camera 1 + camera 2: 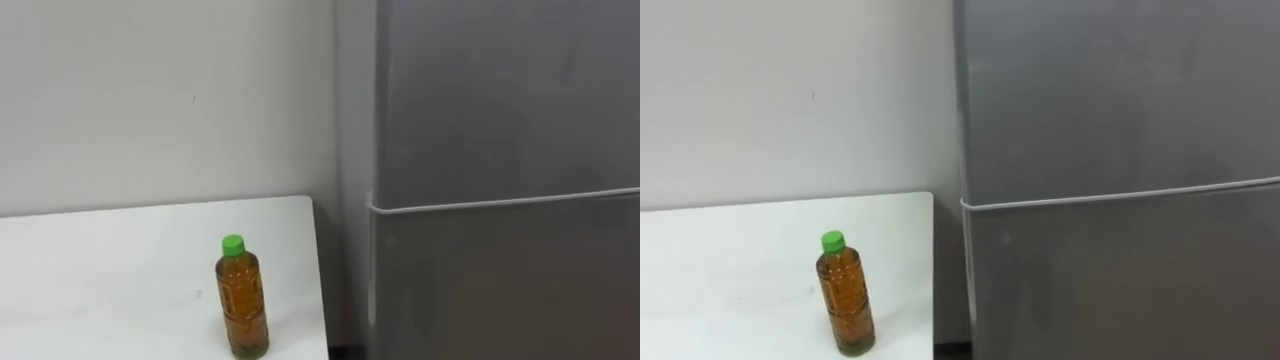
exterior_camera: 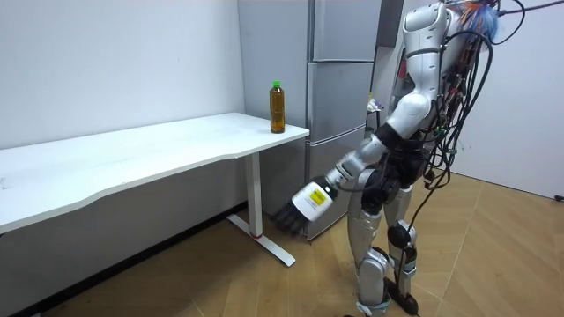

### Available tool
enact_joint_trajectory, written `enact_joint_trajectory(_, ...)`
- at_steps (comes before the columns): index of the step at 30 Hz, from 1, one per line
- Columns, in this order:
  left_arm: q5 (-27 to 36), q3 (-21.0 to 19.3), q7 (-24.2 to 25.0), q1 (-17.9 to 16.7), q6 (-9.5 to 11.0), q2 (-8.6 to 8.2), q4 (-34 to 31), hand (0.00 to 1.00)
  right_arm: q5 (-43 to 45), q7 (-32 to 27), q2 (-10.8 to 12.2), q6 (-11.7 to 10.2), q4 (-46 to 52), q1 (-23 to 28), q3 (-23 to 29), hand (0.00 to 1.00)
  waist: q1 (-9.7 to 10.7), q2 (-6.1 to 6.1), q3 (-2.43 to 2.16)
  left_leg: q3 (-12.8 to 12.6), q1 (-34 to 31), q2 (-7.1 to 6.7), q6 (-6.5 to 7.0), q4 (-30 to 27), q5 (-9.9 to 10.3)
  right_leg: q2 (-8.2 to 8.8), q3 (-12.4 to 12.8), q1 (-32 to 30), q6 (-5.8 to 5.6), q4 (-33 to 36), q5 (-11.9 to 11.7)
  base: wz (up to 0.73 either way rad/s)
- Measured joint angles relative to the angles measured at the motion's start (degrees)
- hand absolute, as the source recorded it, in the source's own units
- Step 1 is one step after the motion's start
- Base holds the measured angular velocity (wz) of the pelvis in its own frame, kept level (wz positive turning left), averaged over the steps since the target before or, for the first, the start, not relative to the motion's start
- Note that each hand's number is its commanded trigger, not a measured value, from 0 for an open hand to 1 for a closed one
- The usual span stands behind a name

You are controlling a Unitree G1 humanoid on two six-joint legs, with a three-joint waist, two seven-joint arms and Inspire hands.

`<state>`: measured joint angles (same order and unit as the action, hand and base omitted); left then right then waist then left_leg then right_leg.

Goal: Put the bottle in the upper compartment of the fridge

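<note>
a: from the head, catching a green-capped bottle of amber drink [image 1: 241, 297] upright on the white table [image 1: 110, 270], close to the right edge, the one beside the grey fridge [image 1: 500, 110].

b: from across the room, same bottle at the table's far end, well apart from the left hand [image 2: 285, 217].

a: any read on that hand?

b: hanging low at the end of a stretched arm, below table height, in front of the fridge's foot. cannot tell whether spread or curled from that far off.

a: up close, seeing both doors closed: upper door [image 1: 510, 90], lower door [image 1: 510, 290], pale seam [image 1: 500, 201] between. plain white wall [image 1: 150, 100] behind the table.

b: from the side, seeing the robot upright on a wood floor [image 2: 502, 255], facing the fridge, near it.

a: room to move?

b: narrow gap between table edge and fridge side. open floor toward the room view's right, more under the table around the white leg [image 2: 256, 198].
</note>
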<state>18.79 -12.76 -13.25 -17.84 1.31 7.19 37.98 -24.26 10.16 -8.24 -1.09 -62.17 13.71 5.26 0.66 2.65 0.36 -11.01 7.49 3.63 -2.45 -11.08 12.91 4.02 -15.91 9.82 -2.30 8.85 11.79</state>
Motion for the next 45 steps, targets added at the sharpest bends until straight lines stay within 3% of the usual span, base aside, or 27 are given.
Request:
enact_joint_trajectory(4,3.2,-0.8,-2.6,0.6,2.6,0.53,-7.1,0.00,-0.1,0.0,-0.5,0.0,1.7,1.4,1.2,0.00,-1.0,0.51,-0.22,0.0,0.1,-0.19,0.03,0.3,0.0,0.08,0.1,0.0,-0.14,-0.1,0.1,-0.01)
enact_joint_trajectory(7,3.1,-0.8,-4.3,0.7,2.4,0.05,-14.4,0.00,0.5,0.1,-0.1,0.0,3.4,2.1,1.4,0.00,-1.0,0.10,-0.49,0.1,-0.4,-0.17,0.03,-0.2,0.0,0.09,0.0,-0.3,-0.15,0.0,0.1,0.00)
enact_joint_trajectory(14,3.0,-2.4,-8.4,3.1,3.7,0.50,-26.6,0.00,2.3,0.0,0.8,-0.7,4.6,2.0,2.5,0.00,-1.2,-0.46,-0.37,0.1,0.2,-0.16,0.02,-0.2,0.0,0.09,0.1,0.2,-0.14,0.0,0.1,-0.01)
enact_joint_trajectory(22,2.4,-5.7,-12.4,5.1,4.2,0.65,-45.2,0.00,5.1,-0.2,1.3,-0.7,4.5,2.6,2.9,0.00,-1.1,0.08,-0.28,0.2,0.2,-0.16,0.03,-0.2,0.0,0.10,0.3,0.1,-0.13,0.2,0.1,0.00)
enact_joint_trajectory(32,-0.8,-7.5,-12.4,10.3,5.1,0.70,-53.8,0.00,5.6,-0.6,1.7,-0.8,4.6,2.6,3.3,0.00,-0.6,0.51,-0.15,0.2,0.1,-0.16,0.03,-0.4,0.0,0.07,0.9,0.2,-0.13,0.2,0.1,0.00)
enact_joint_trajectory(36,-0.9,-7.4,-12.0,15.5,5.0,1.76,-55.6,0.00,6.6,-0.7,1.9,-0.7,4.6,1.9,3.2,0.00,-0.3,0.48,-0.01,0.3,-0.1,-0.18,0.03,-0.6,0.0,0.09,0.8,0.2,-0.13,0.0,0.1,0.01)
enact_joint_trajectory(38,-1.0,-7.1,-11.2,16.6,5.0,2.54,-56.2,0.00,6.6,-0.7,1.9,-0.6,4.5,1.3,2.9,0.00,0.6,0.36,0.02,0.3,-0.2,-0.26,0.04,-0.6,0.0,0.13,0.7,0.2,-0.14,-0.1,0.1,0.02)
enact_joint_trajectory(45,-0.8,-4.4,-5.5,19.5,4.6,2.50,-62.4,0.00,6.6,-0.7,2.5,-0.8,2.9,-0.2,2.8,0.00,2.6,0.12,0.11,0.4,-0.6,-0.28,0.03,-0.5,0.0,0.12,1.1,-0.5,-0.19,-0.1,0.1,-0.02)
